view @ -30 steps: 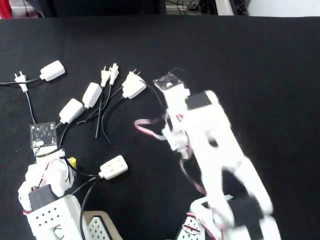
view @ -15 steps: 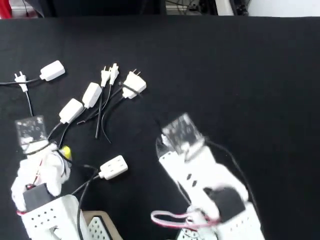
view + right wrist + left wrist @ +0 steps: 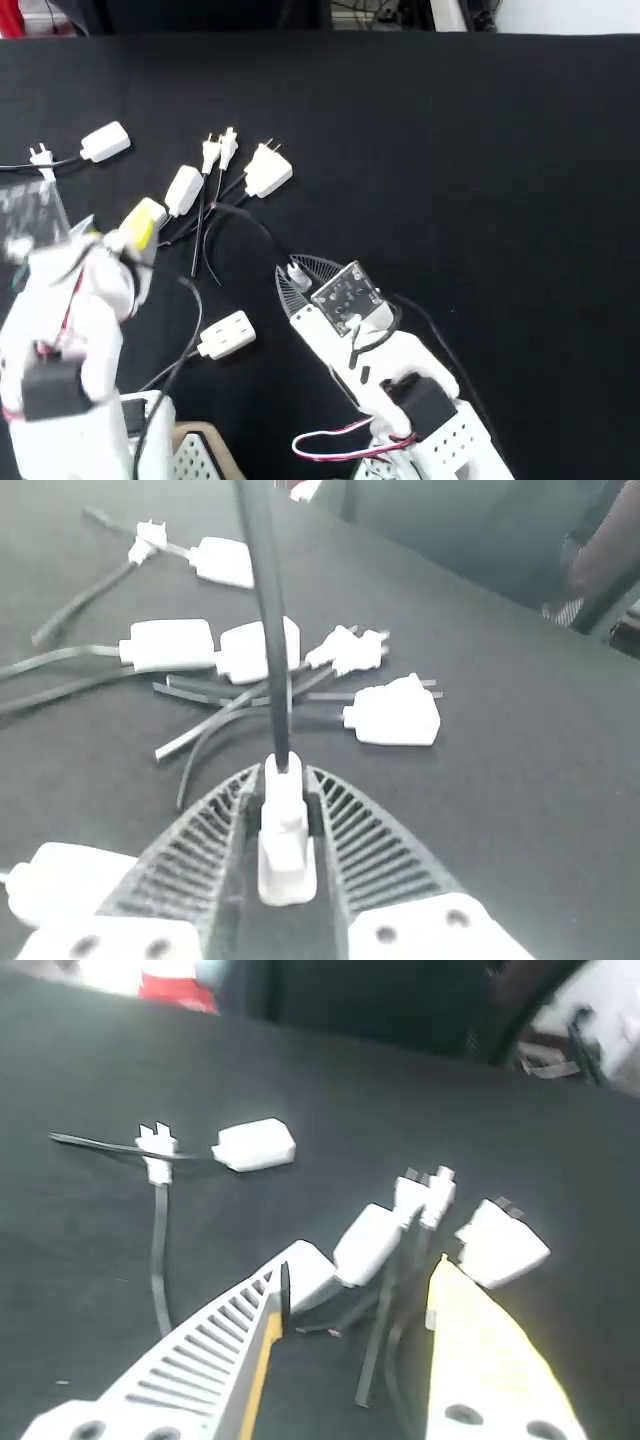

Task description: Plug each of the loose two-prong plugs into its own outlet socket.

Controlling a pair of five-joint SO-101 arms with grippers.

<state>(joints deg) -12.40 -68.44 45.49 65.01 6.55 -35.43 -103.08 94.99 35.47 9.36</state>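
Two pincers | right pincer (image 3: 285,780) clamps plug (image 3: 283,840) | left pincer (image 3: 360,1270) wide above sockets (image 3: 367,1243) | sockets near table (image 3: 480,150) left edge

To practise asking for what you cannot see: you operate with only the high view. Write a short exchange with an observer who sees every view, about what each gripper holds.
Operator: Is the right gripper holding anything?
Observer: Yes. Its wrist view shows it shut on a white plug, its black cord leading away.
Operator: And the left?
Observer: The left gripper is open and grips nothing; cords lie on the table beneath it.
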